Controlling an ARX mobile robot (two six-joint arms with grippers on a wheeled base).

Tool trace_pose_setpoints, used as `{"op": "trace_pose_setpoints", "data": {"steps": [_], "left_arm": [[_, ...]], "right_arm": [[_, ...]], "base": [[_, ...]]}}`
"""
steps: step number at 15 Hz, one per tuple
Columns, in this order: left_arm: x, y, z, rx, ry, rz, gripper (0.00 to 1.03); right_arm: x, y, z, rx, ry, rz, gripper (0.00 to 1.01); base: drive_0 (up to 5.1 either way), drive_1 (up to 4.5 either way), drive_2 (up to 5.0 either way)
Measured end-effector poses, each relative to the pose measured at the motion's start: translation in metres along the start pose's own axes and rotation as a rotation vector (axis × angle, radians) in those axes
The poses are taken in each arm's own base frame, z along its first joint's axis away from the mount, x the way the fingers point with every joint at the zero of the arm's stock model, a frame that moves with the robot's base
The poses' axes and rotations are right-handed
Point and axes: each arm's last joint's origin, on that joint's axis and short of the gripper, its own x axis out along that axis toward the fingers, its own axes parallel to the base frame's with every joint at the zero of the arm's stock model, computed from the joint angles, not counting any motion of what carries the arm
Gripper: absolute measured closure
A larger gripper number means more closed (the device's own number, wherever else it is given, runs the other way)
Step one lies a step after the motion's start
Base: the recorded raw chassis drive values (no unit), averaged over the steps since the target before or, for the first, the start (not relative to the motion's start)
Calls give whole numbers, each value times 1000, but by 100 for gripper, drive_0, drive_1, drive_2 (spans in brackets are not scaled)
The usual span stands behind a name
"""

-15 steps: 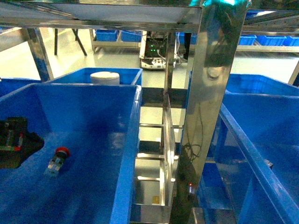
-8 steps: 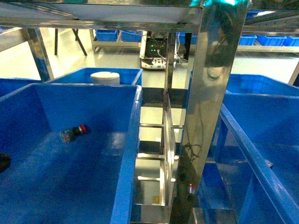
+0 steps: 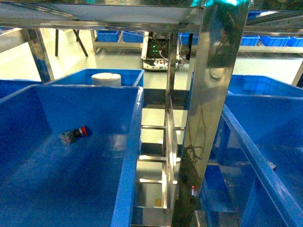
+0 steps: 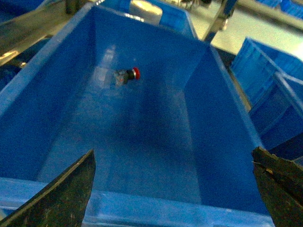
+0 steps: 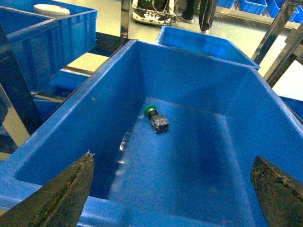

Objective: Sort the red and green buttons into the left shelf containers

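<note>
Our left gripper (image 4: 173,189) hangs wide open and empty above the near rim of a blue bin (image 4: 142,208). The red button (image 4: 127,75) lies on its side on the bin floor, well ahead of the gripper and a little to its left, near the far wall. Our right gripper (image 5: 173,189) is likewise spread wide with nothing in it, poised over the near edge of another blue bin (image 5: 57,127); a green button (image 5: 157,119) rests ahead of it, just left of centre.

We judge the red button delivered. Which bin on the shelf (image 3: 215,94) the right wrist view shows we cannot tell; if it is the supply, the next move calls for reaching forward and closing on the green button.
</note>
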Motion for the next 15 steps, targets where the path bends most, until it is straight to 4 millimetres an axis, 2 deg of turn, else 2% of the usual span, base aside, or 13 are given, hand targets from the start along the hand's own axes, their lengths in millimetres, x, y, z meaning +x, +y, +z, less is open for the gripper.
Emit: {"op": "trace_pose_setpoints", "data": {"steps": [2, 3, 4, 5, 6, 7, 9, 10, 11, 15], "left_arm": [[-3, -1, 1, -53, -31, 11, 5], [-2, -1, 0, -62, -23, 13, 5], [0, 0, -2, -20, -212, -33, 13], [0, 6, -13, 73, -348, -67, 26], [-3, 13, -11, 173, -436, -66, 39], [-3, 19, -9, 221, -455, -11, 51], [3, 19, -19, 279, -421, -40, 77], [3, 20, -20, 283, -426, -35, 88], [3, 21, -21, 284, -434, -30, 101], [6, 22, -27, 286, -433, -32, 101]], "right_arm": [[0, 0, 0, 0, -1, 1, 3], [1, 0, 1, -6, -76, -28, 7], [1, 4, -1, 12, -231, -86, 19], [-2, 7, 3, 58, -313, -84, 32], [0, 9, 1, 100, -286, -83, 45], [0, 11, 1, 118, -285, -79, 58], [1, 23, 3, 130, -285, -50, 84], [1, 22, 3, 133, -282, -65, 95], [1, 21, 3, 136, -281, -79, 99], [1, 22, 3, 137, -281, -78, 99]], "base": [[0, 0, 0], [0, 0, 0], [0, 0, 0], [0, 0, 0], [0, 0, 0], [0, 0, 0], [0, 0, 0], [0, 0, 0], [0, 0, 0], [0, 0, 0]]}}
